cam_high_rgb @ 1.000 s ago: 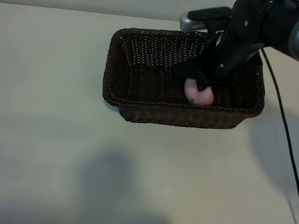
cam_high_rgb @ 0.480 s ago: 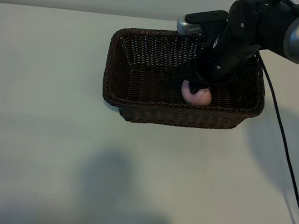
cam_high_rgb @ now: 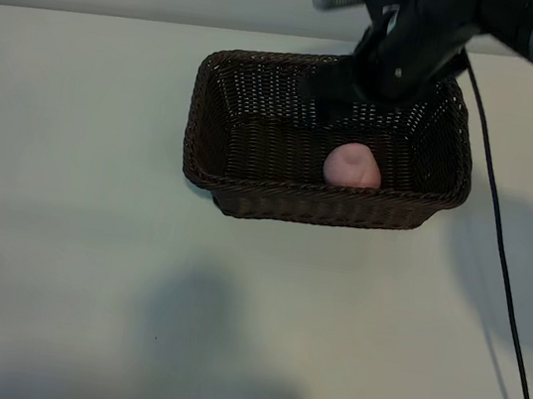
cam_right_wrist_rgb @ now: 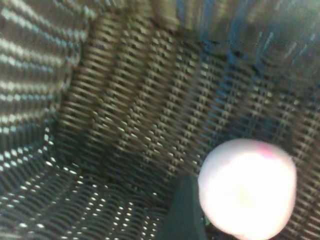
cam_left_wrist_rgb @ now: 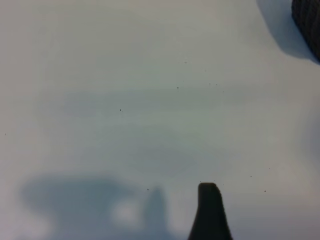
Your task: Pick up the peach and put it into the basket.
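The pale-pink peach (cam_high_rgb: 353, 165) lies on the floor of the dark-brown wicker basket (cam_high_rgb: 247, 195), toward its right front wall. My right gripper (cam_high_rgb: 350, 100) hangs open in the basket's back half, clear of the peach. In the right wrist view the peach (cam_right_wrist_rgb: 247, 187) rests on the woven floor (cam_right_wrist_rgb: 125, 125), with one dark finger (cam_right_wrist_rgb: 183, 212) right beside it. My left gripper (cam_left_wrist_rgb: 161, 222) stays open over bare table, only one fingertip (cam_left_wrist_rgb: 208, 202) showing; it is outside the exterior view.
The basket stands at the back middle of a plain white table (cam_high_rgb: 86, 263). A black cable (cam_high_rgb: 498, 264) trails from the right arm down the table's right side. A corner of the basket (cam_left_wrist_rgb: 307, 22) shows in the left wrist view.
The right gripper opened and let go of the peach, then rose up and back a little. The peach stayed on the basket floor. The left arm has not moved.
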`<state>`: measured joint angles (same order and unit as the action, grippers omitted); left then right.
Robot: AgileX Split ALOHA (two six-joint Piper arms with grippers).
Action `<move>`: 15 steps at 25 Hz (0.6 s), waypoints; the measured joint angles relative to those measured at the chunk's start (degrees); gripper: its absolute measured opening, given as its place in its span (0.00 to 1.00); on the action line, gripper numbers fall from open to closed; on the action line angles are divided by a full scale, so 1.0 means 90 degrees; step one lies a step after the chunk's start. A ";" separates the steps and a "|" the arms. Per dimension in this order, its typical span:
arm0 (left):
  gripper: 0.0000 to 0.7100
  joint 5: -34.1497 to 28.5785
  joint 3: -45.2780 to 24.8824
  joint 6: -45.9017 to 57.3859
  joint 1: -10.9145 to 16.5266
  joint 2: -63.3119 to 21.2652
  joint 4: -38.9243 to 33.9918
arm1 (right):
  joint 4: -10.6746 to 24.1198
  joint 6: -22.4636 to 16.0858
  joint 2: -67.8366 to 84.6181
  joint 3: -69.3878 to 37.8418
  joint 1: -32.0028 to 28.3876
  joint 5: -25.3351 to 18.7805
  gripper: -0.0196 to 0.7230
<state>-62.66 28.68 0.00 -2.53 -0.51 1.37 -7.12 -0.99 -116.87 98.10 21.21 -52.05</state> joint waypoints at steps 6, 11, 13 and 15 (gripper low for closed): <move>0.75 0.0000 0.0000 0.0000 0.0000 0.0000 0.0000 | 0.0411 -0.0220 0.0000 0.0645 -0.0409 -0.0512 0.83; 0.75 0.0000 0.0000 0.0000 0.0000 0.0000 0.0000 | 0.0640 -0.0263 0.0000 0.0782 -0.1447 -0.0779 0.83; 0.75 0.0000 0.0000 0.0000 0.0000 0.0000 0.0000 | 0.0680 -0.0238 0.0000 0.0782 -0.1936 -0.0833 0.83; 0.75 0.0000 0.0000 0.0000 0.0000 0.0000 0.0000 | 0.0703 -0.0184 0.0000 0.0782 -0.2306 -0.0870 0.83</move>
<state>-62.66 28.68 0.00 -2.53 -0.51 1.37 -0.80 -2.64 -116.87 105.14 0.45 -59.88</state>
